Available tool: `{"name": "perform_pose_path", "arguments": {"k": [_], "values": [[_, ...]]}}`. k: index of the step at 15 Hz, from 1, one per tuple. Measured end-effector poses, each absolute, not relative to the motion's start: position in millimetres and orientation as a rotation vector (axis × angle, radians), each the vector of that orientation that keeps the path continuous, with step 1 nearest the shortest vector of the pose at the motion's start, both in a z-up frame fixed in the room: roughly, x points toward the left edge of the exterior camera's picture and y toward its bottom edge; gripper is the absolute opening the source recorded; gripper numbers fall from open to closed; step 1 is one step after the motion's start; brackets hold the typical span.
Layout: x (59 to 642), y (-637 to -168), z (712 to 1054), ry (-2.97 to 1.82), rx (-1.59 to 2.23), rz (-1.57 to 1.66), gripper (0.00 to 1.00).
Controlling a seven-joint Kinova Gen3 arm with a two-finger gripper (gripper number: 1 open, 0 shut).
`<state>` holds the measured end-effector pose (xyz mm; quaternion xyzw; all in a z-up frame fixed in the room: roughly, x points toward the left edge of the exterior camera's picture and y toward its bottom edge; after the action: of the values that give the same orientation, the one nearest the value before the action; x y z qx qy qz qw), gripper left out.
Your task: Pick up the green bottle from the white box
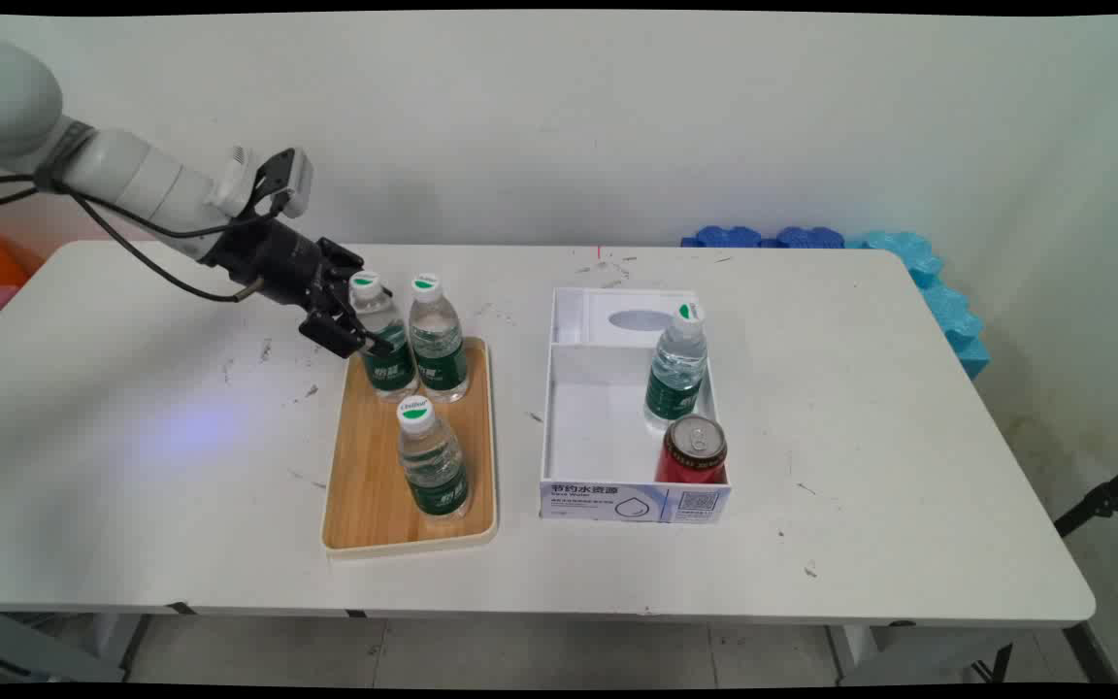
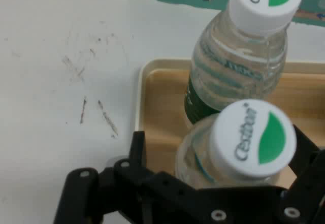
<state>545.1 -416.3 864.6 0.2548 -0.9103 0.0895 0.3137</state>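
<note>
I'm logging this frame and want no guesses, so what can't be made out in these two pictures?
- Gripper: whether its fingers touch the back left bottle; main view too small, in the hand view the bottle partly hides the fingertips.
- Third tray bottle: outside the hand view.
- White box: its far compartment's contents, unclear in the main view.
- Red can: label hidden by the box wall.

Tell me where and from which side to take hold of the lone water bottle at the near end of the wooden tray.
Grip the near water bottle across its round body, just above the green label. It stands upright, apart from the two far bottles, so its left and right sides are free. Probably come from the tray's open left; the white box stands to the right.
</note>
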Motion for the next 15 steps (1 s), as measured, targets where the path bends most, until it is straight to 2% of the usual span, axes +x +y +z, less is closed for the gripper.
{"name": "perform_pose_path", "arguments": {"k": [8,15], "values": [[554,-408,883,-2.358,0.587,0.241,1.0],[581,-388,927,-2.327,0.55,0.259,1.0]]}}
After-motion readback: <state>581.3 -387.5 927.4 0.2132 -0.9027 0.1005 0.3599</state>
